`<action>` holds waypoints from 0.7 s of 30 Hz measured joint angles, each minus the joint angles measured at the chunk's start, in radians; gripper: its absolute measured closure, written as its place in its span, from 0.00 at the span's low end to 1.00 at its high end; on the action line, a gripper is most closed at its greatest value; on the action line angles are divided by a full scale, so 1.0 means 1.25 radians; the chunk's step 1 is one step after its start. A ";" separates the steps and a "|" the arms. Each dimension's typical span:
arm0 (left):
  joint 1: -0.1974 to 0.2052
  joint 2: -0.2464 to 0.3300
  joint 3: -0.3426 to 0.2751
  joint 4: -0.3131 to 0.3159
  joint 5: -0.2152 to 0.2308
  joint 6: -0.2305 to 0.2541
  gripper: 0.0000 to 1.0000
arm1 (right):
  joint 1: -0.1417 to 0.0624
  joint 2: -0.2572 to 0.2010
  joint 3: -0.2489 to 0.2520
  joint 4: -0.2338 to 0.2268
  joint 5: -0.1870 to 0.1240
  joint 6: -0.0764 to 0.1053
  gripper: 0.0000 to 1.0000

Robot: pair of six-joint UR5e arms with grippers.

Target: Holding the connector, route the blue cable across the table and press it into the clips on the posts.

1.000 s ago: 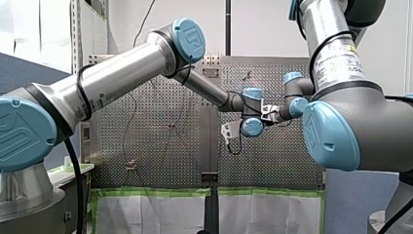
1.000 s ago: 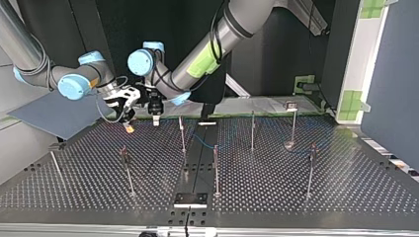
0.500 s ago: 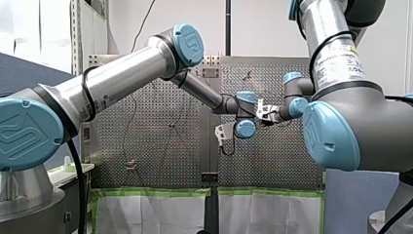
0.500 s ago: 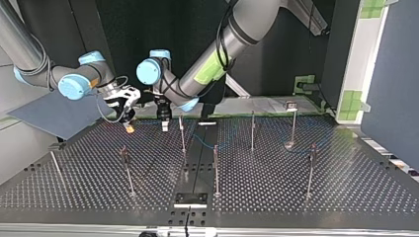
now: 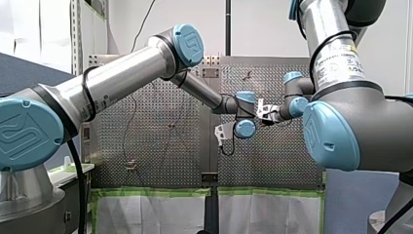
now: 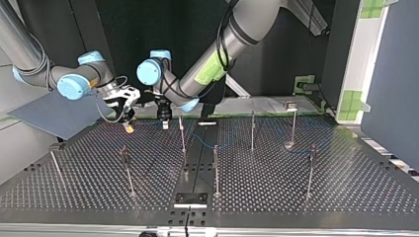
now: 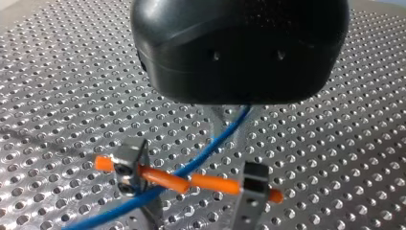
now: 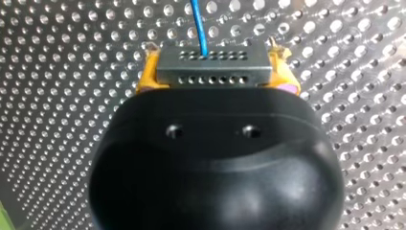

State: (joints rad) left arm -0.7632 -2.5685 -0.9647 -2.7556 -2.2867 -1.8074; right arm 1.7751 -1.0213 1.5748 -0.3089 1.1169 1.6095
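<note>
- Closest to the top view's camera, the perforated desk (image 6: 346, 197) carries a near row of thin upright posts (image 6: 216, 168).
- Behind these stand more posts. The one at the view's right has a dark clip (image 6: 290, 104) at its top that we can make out. The other clips are too small for us to read.
- Among the middle posts a faint length of the blue cable (image 7: 208, 150) lies on the desk. We cannot tell whether it sits in any clip.
- At the desk's far edge, just beside the middle-left post, our left gripper (image 6: 165, 123) points down at the desk.
- In its wrist view the metal uprights of a clip stand apart. The cable runs out from under the gripper and past them, and it crosses at the two orange pieces (image 7: 210, 183) that meet between them.
- Just beside it, toward the top view's left, hangs our right gripper (image 6: 128, 126).
- In its wrist view the yellow pads (image 8: 147, 72) are clamped on either side of the connector (image 8: 213, 74), a grey metal block with rows of small holes.
- The cable leaves the connector's far face and runs ahead over the desk.
- In the front view both wrists sit close together over the far half of the desk.
</note>
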 joint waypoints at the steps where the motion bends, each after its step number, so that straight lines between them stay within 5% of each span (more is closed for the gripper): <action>1: 0.000 0.000 0.000 0.000 0.001 -0.002 1.00 | 0.000 0.000 0.000 0.000 0.000 0.000 1.00; 14: -0.014 0.017 0.000 -0.045 -0.053 -0.035 1.00 | 0.000 -0.012 0.000 0.003 0.000 0.001 1.00; 21: -0.025 0.058 0.000 -0.088 -0.066 -0.037 1.00 | -0.008 -0.056 0.000 0.004 -0.008 0.022 1.00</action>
State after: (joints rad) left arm -0.7940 -2.4960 -0.9646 -2.8655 -2.3694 -1.8532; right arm 1.7656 -1.0911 1.5749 -0.3038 1.1063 1.6364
